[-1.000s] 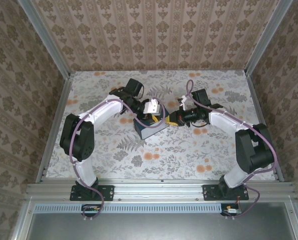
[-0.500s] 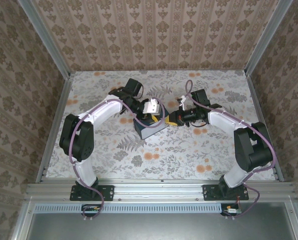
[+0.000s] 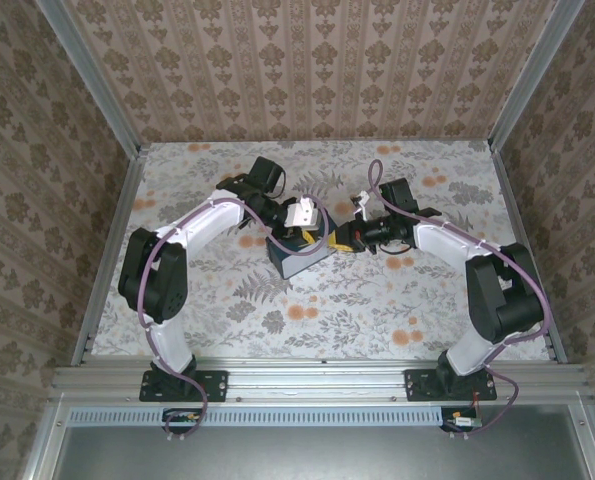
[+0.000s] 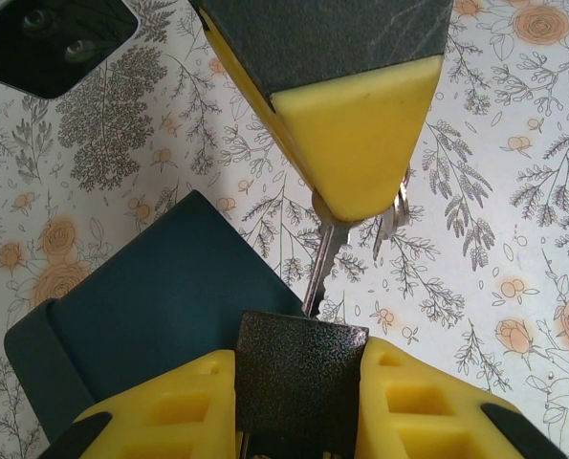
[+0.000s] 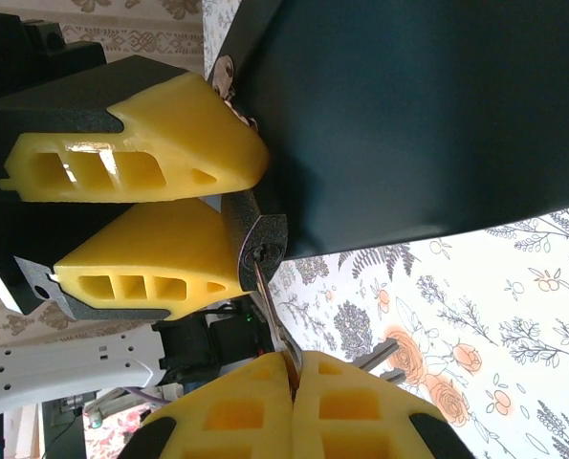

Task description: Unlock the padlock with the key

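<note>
Starting with the top external view, both arms reach inward and meet over the middle of the floral counter (image 3: 377, 300). The left pincer (image 3: 312, 232) and the right pincer (image 3: 345, 238) point at each other, tips nearly touching, just above the dark blue box (image 3: 302, 258). The padlock is too small to make out here.

In the left wrist view, the left pincer (image 4: 299, 371) pinches the padlock (image 4: 301, 375), whose visible face is dark and textured. The silver key (image 4: 324, 258) runs from the right pincer (image 4: 361, 163) down to the padlock's upper edge. A second key (image 4: 389, 215) hangs beside it. The box (image 4: 160, 316) lies on the counter (image 4: 514, 239) below.

In the right wrist view, the right pincer (image 5: 292, 368) is pressed together on the key (image 5: 270, 306). The key's tip meets the keyhole end of the padlock (image 5: 257, 234), which is clamped in the left pincer (image 5: 251, 220). How far it has entered cannot be told. The box (image 5: 408, 115) sits behind.
</note>
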Robot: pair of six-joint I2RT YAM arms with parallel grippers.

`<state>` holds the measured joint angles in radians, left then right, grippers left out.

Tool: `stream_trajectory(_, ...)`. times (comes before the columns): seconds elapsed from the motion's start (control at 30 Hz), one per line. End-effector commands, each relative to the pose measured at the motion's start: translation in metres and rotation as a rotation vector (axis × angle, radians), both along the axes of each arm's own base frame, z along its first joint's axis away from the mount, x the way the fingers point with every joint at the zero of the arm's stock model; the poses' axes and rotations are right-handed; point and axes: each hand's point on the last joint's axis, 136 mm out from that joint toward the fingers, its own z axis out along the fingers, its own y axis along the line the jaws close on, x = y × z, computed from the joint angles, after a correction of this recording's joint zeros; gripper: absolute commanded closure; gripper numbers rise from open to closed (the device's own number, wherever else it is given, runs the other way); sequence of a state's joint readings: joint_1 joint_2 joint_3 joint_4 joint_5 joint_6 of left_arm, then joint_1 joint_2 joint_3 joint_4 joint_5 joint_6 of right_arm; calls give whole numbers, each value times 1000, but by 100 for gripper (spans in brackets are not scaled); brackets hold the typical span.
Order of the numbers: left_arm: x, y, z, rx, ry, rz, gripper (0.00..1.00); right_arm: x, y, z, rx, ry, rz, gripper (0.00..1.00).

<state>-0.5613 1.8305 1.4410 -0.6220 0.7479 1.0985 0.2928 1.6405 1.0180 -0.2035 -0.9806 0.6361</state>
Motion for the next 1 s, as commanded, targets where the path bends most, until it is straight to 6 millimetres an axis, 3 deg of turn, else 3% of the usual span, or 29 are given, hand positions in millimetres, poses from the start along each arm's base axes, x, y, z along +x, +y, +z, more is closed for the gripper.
stream_trajectory(0.0, -9, -1, 16, -45, -2, -18, 82, -3, 10, 8, 47, -15, 45, 100)
stream_trajectory(0.7, -12, 1, 16, -65, -16, -20, 81, -1, 14, 14, 131, 2, 56, 100)
stream_trajectory(0.97, -10, 2, 20, -87, -14, -7, 81, -2, 15, 3, 105, 26, 60, 100)
